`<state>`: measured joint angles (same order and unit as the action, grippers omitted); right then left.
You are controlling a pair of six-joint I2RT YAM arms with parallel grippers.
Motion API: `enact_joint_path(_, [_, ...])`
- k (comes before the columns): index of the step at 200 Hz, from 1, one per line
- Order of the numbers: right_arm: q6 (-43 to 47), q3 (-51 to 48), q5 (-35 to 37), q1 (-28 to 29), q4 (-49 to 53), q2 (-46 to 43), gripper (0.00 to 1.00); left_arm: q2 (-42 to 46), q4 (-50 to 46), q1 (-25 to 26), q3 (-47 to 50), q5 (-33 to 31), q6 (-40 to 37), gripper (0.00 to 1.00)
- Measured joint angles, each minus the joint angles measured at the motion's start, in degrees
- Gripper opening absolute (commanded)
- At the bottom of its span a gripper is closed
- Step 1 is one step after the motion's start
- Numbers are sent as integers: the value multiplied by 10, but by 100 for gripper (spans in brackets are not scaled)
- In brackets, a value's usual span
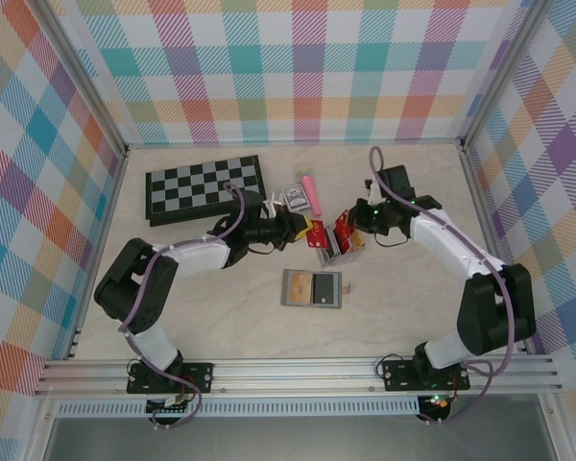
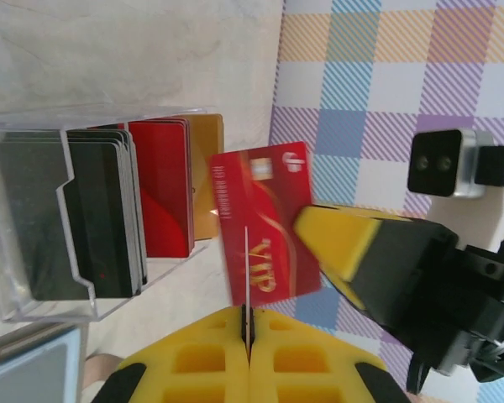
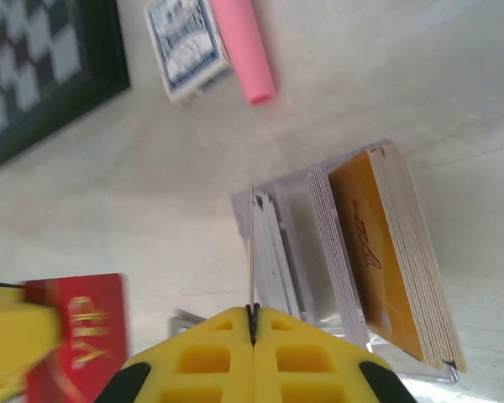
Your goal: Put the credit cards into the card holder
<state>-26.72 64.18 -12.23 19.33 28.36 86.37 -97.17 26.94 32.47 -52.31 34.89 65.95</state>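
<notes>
Chessboard (image 1: 204, 187), patterned card box (image 1: 295, 197), pink tube (image 1: 311, 195), clear rack (image 2: 42, 309)

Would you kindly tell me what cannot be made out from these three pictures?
Left wrist view: the left-held card lies edge-on in the left gripper, face hidden.
Right wrist view: the right-held card lies edge-on in the right gripper, face hidden.
Top view: the card holder is too small to tell whether its tan patch is a card.
</notes>
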Motion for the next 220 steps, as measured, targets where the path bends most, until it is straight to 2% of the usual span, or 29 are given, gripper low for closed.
enact_joint_path(33, [50, 14, 71, 45, 9, 35, 5, 12, -42, 0, 0, -5, -31, 0])
enact_joint_path(74, [85, 18, 123, 61, 9, 47, 5, 12, -61, 0, 1, -5, -41, 0])
enact_joint_path(164, [99, -7, 138, 68, -25, 2, 4, 10, -60, 0, 1, -5, -41, 0])
enact_joint_path(220, [101, -8, 148, 68, -28, 9, 4, 4, -59, 0, 1, -4, -41, 0])
